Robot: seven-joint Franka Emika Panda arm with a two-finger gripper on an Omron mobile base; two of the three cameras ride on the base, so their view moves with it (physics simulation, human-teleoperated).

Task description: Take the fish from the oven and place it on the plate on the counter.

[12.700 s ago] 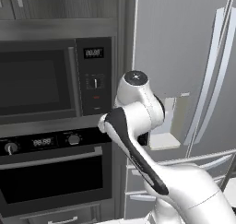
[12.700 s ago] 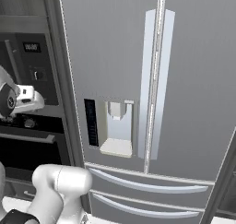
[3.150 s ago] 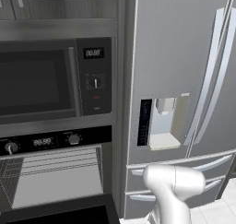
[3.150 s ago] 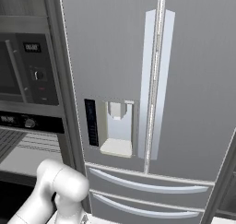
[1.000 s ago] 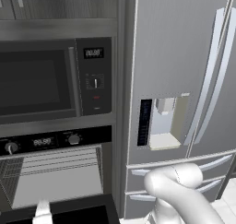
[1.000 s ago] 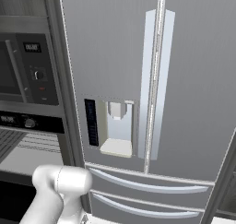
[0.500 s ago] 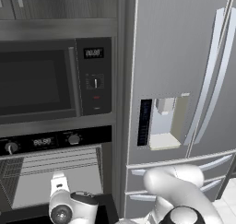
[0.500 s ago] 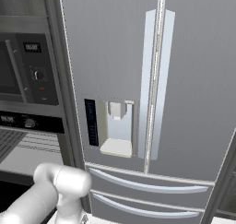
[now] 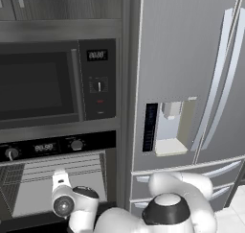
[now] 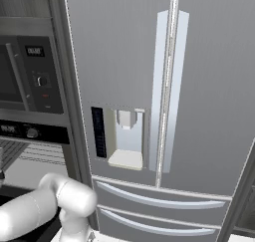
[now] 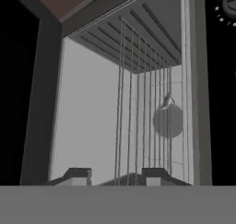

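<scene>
Open oven (image 9: pixel 57 179) cavity, fish (image 11: pixel 167 100) on rack beyond the parted gripper (image 11: pixel 115 174)

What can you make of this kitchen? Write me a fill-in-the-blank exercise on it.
1. The oven stands ____, its racks showing.
2. Directly above the oven sits the ____.
3. The gripper is ____, holding nothing.
4. The fish lies inside the ____.

Missing words: open; microwave; open; oven.
</scene>
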